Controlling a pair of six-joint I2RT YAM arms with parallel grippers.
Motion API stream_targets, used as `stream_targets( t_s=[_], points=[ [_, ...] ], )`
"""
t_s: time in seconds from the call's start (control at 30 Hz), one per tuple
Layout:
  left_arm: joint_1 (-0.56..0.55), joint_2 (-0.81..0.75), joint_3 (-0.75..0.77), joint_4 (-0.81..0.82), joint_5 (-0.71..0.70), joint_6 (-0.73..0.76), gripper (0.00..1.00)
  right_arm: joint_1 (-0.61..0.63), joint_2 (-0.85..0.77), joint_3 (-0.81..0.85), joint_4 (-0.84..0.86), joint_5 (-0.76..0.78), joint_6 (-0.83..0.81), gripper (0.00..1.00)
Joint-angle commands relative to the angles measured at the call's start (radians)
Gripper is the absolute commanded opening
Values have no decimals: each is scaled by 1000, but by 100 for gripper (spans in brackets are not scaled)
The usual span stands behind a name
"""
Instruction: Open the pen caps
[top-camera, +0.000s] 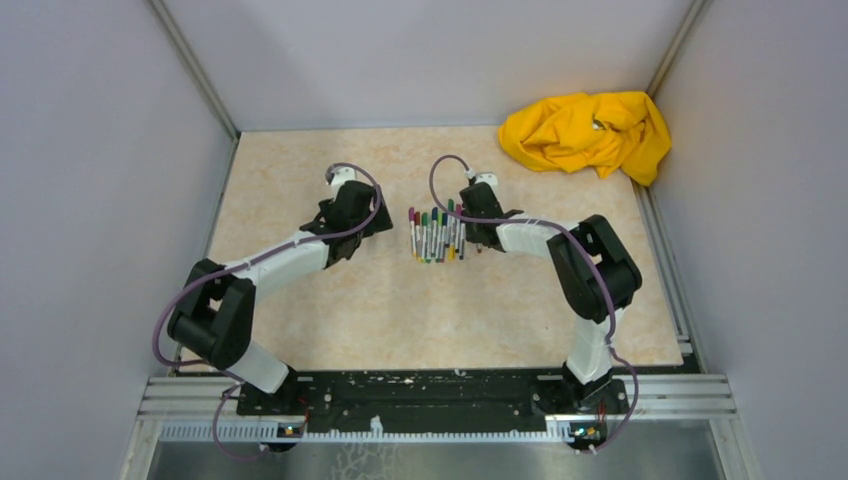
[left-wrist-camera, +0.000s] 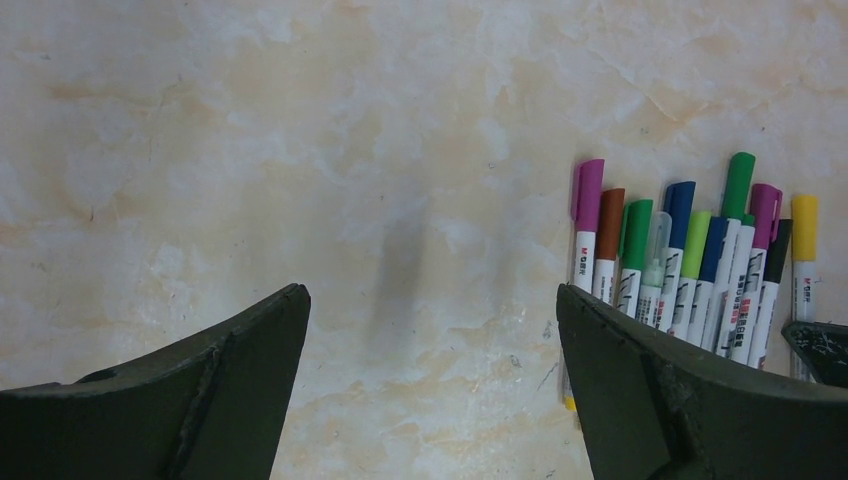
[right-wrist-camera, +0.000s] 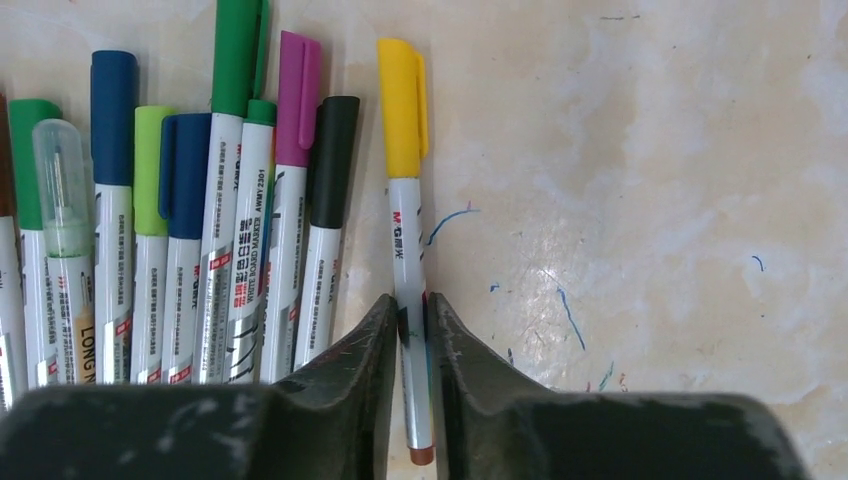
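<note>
Several marker pens (top-camera: 437, 236) with grey-white barrels lie side by side mid-table, caps on and pointing away. They show in the left wrist view (left-wrist-camera: 690, 270) and the right wrist view (right-wrist-camera: 200, 230). My right gripper (right-wrist-camera: 412, 325) is shut on the barrel of the rightmost pen (right-wrist-camera: 408, 260), which has a yellow cap (right-wrist-camera: 401, 105). In the top view the right gripper (top-camera: 480, 240) is at the row's right end. My left gripper (left-wrist-camera: 430, 330) is open and empty over bare table, left of the row; in the top view the left gripper (top-camera: 375, 222) is apart from the pens.
A crumpled yellow cloth (top-camera: 588, 131) lies at the far right corner. Grey walls enclose the table on three sides. Small ink marks (right-wrist-camera: 570, 310) dot the table right of the held pen. A metal rail (top-camera: 440, 400) runs along the near edge.
</note>
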Motion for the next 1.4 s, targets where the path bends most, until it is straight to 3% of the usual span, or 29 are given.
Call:
stream_targets(
  t_s=[0.0, 0.07, 0.3, 0.47, 0.73, 1.1, 1.37],
  points=[
    [-5, -41, -26, 2, 28, -26, 99, -3, 33, -28, -48, -38, 23, 13],
    [-5, -58, -40, 6, 54, -39, 99, 0, 31, -42, -43, -48, 28, 0],
    [-5, -108, -59, 7, 183, -73, 99, 9, -64, -139, 32, -67, 34, 0],
    [-8, -177, -114, 37, 344, -153, 99, 47, -254, -224, 46, -55, 26, 0],
    [-47, -282, -260, 224, 521, -319, 99, 111, -597, -358, 8, -160, 57, 0],
    [-191, -236, -250, 341, 513, -469, 99, 166, -848, -458, -12, -266, 96, 0],
    [-263, -250, -229, 353, 466, -494, 99, 291, -839, -444, -19, -185, 109, 0]
  ],
)
